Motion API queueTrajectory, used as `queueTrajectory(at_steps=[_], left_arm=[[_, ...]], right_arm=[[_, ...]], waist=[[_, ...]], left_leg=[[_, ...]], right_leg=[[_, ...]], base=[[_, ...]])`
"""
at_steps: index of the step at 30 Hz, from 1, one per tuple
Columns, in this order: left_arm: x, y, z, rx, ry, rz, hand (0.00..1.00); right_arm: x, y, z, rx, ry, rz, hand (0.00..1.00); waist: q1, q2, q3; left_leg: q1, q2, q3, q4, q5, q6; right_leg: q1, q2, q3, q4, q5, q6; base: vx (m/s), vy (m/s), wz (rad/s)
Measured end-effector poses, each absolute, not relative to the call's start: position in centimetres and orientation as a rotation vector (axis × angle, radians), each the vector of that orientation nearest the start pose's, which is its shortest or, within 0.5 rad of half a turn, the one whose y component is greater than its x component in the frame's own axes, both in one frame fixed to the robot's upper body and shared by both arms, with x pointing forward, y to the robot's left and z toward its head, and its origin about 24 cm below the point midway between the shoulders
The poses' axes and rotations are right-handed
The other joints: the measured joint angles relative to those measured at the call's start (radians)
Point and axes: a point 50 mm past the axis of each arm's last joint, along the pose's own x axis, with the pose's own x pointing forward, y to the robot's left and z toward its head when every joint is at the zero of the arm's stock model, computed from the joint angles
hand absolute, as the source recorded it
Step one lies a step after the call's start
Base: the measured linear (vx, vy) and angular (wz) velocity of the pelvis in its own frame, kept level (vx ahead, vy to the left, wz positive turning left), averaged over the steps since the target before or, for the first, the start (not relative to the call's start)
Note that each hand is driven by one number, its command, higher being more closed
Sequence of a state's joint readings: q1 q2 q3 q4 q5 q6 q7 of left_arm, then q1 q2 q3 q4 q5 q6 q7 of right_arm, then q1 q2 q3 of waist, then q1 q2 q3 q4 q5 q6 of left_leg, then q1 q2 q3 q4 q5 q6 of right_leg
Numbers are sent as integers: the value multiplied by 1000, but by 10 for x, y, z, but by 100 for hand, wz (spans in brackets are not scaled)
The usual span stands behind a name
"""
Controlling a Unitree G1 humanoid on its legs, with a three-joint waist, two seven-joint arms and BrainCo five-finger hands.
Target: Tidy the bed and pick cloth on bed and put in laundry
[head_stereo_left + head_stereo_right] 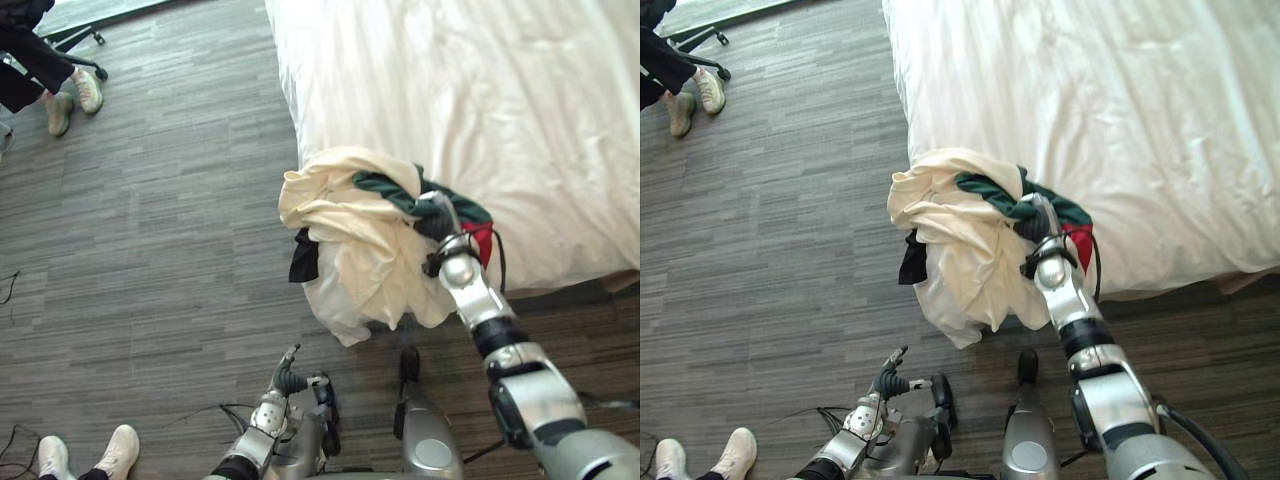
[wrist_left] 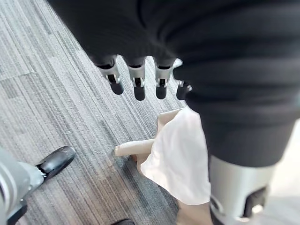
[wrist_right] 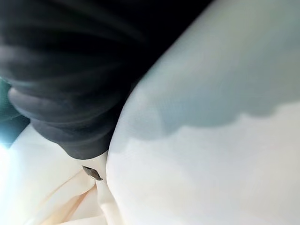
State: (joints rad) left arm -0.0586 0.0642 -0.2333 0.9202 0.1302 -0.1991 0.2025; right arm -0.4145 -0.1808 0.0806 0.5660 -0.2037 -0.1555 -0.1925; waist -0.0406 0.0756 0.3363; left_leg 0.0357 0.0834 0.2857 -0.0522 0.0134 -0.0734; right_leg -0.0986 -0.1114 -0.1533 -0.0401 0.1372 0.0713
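One cream, green, red and black clothes bundle [image 1: 345,235] hangs off the bed [image 1: 480,100] corner in your eye views, burying the right hand [image 1: 436,222]; you can't tell its grip. Left wrist view: left hand [image 2: 139,85] fingers straight, empty. Right wrist view: bundle pressed close.

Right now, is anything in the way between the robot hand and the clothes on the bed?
No, nothing visible: the right robot hand is right at the pile of clothes on the bed corner.

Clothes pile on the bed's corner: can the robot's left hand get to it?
Probably yes: the left hand hangs open over the floor, with nothing between it and the clothes pile, though it must reach forward.
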Motion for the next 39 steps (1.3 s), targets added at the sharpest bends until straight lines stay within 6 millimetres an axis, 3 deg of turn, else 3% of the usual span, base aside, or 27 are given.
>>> queueTrajectory(at_steps=[2,4,5,8,10,15,18,19,26,32,35,37,38,39], left_arm=[[178,147,-125,334,684,-53,0],[173,150,-128,329,713,-39,0],[169,150,-131,326,733,-39,0],[157,155,-137,316,784,-17,0],[143,159,-143,291,831,4,0],[127,160,-151,229,905,9,0],[124,162,-152,197,917,19,0],[116,161,-156,172,970,8,0],[116,162,-156,165,971,15,0],[115,163,-157,55,979,74,0],[118,159,-155,-44,958,117,0],[122,154,-151,-110,918,135,0],[123,153,-150,-123,913,141,0],[125,151,-149,-140,907,142,0]], right_arm=[[297,-158,7,-270,81,-40,100],[275,-160,-15,-172,158,-50,100],[252,-165,-37,-96,250,-72,100],[216,-171,-76,16,430,-118,100],[179,-179,-106,101,587,-186,100],[120,-196,-142,181,820,-334,100],[108,-199,-149,221,871,-392,100],[71,-209,-163,283,1038,-490,100],[71,-209,-163,283,1038,-490,100],[74,-206,-163,270,1039,-467,100],[77,-205,-162,186,1049,-384,100],[81,-205,-161,129,1049,-327,100],[82,-205,-161,125,1046,-322,100],[82,-205,-160,122,1044,-318,100]], waist=[[1,-25,-43],[-5,-36,-70],[-8,-40,-84],[-12,-46,-103],[-14,-50,-138],[-29,-55,-160],[-28,-67,-184],[-27,-81,-219],[-27,-81,-219],[-21,-83,-220],[-9,-87,-222],[11,-88,-222],[11,-89,-223],[0,-89,-223]], left_leg=[[16,9,19,0,-8,-4],[16,11,25,0,-11,-5],[28,13,28,-2,-12,-6],[60,20,43,-4,-25,-13],[78,23,63,-5,-33,-16],[120,22,75,-20,-35,-16],[136,21,80,-20,-39,-17],[169,18,72,-37,-42,-15],[169,18,71,-37,-42,-15],[167,21,37,-29,-41,-15],[138,16,-43,-14,-41,-15],[90,3,-135,-2,-32,-11],[74,2,-133,4,-32,-10],[39,24,-10,33,-39,-1]], right_leg=[[8,6,16,-5,-3,-2],[10,9,21,-17,-3,-2],[24,12,22,-24,-3,-2],[63,21,31,-41,-3,-2],[75,28,46,-57,-3,-1],[107,30,49,-57,-2,-2],[119,30,53,-57,-2,-2],[146,28,40,-59,-20,16],[146,28,39,-62,-20,15],[160,24,9,-64,-23,12],[191,5,-81,-64,-41,21],[218,-18,-199,-64,-58,29],[227,-30,-237,-64,-63,33],[254,-54,-334,-60,-70,39]], base=[[-2,-22,-23],[3,-29,-14],[12,-34,-7],[-6,-17,-17],[-4,-16,-24],[-4,-3,-8],[-17,3,-4],[0,0,0],[0,0,0],[-1,-4,15],[-22,-19,83],[-1,-10,141],[-5,30,192],[19,65,227]])
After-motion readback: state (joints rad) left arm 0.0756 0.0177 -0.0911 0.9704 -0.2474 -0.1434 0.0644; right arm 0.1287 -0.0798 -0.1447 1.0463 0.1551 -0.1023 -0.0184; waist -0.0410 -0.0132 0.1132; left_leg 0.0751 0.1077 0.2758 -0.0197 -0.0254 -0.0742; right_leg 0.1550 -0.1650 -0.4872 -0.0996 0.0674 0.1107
